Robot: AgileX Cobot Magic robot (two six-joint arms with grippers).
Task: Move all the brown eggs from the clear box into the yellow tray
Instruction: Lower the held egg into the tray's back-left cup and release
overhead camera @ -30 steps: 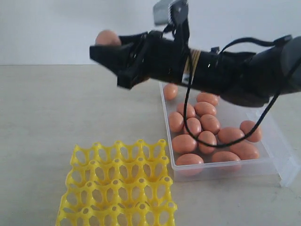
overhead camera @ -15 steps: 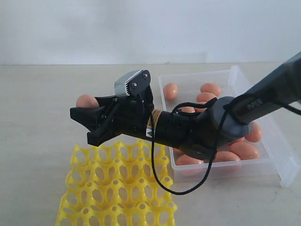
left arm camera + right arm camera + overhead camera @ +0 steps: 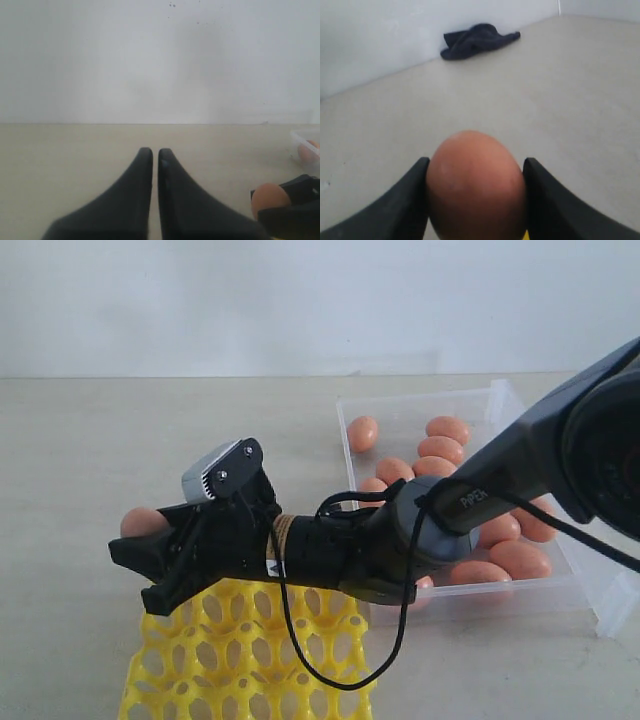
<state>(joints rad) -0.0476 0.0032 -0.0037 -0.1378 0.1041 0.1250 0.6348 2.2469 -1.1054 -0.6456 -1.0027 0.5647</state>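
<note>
As right claw clasps egg — yellow tray partly covered.

Plain white wall behind a beige tabletop; dark cloth lies at its foot.

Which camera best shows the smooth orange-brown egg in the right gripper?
The right wrist view: the smooth orange-brown egg fills the gap between the black fingers. The exterior view shows only its end behind the right gripper; the left wrist view catches it small, partly hidden.
</note>
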